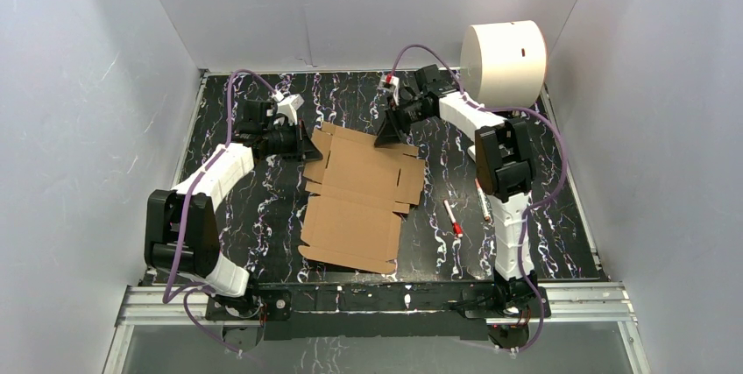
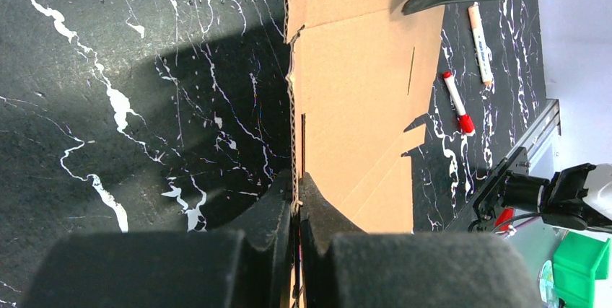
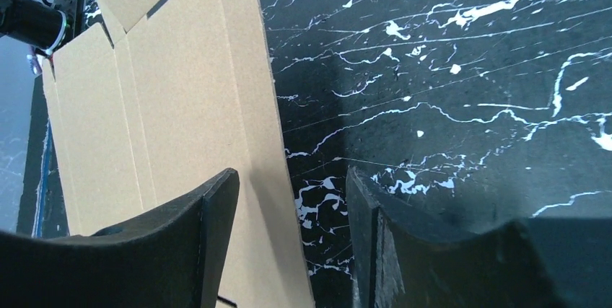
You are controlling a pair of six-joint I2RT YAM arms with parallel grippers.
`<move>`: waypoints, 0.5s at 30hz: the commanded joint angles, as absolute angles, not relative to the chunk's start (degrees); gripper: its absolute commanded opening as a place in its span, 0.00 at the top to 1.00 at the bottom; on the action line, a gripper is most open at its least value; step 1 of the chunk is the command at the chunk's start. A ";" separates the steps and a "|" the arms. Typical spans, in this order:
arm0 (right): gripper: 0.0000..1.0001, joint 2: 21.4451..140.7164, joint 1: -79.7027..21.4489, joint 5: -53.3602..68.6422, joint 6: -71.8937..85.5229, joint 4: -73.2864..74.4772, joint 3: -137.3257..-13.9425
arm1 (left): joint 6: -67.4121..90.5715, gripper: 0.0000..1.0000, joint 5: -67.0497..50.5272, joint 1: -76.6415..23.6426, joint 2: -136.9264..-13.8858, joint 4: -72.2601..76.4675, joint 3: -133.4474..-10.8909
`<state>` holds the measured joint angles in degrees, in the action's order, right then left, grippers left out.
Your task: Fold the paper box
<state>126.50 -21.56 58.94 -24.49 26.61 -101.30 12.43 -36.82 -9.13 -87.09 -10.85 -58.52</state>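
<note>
From above, we see the paper box (image 1: 359, 194) lying unfolded in the middle of the black marbled worktop (image 1: 272, 225), with the left jaws at its far left corner and the right jaws at its far edge, a white cylinder (image 1: 502, 63) at the far right and two markers (image 1: 452, 217) just right of the box. Through the left wrist camera, the left jaws are pressed together, pinching the paper box (image 2: 361, 70) by its corrugated edge. Through the right wrist camera, the right jaws stand spread, one over the paper box (image 3: 180, 106) and the other over bare worktop (image 3: 469, 106), the box's edge between them.
</note>
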 commanded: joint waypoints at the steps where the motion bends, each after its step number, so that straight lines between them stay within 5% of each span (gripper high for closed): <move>1: 0.38 128.19 -21.97 61.92 -27.48 30.30 -104.90 | 11.59 1.00 -39.14 -9.32 -86.40 -10.55 -58.10; 15: 0.86 124.93 -23.21 57.79 -31.56 33.83 -103.26 | 17.16 1.00 -37.97 -9.00 -89.30 -10.94 -58.21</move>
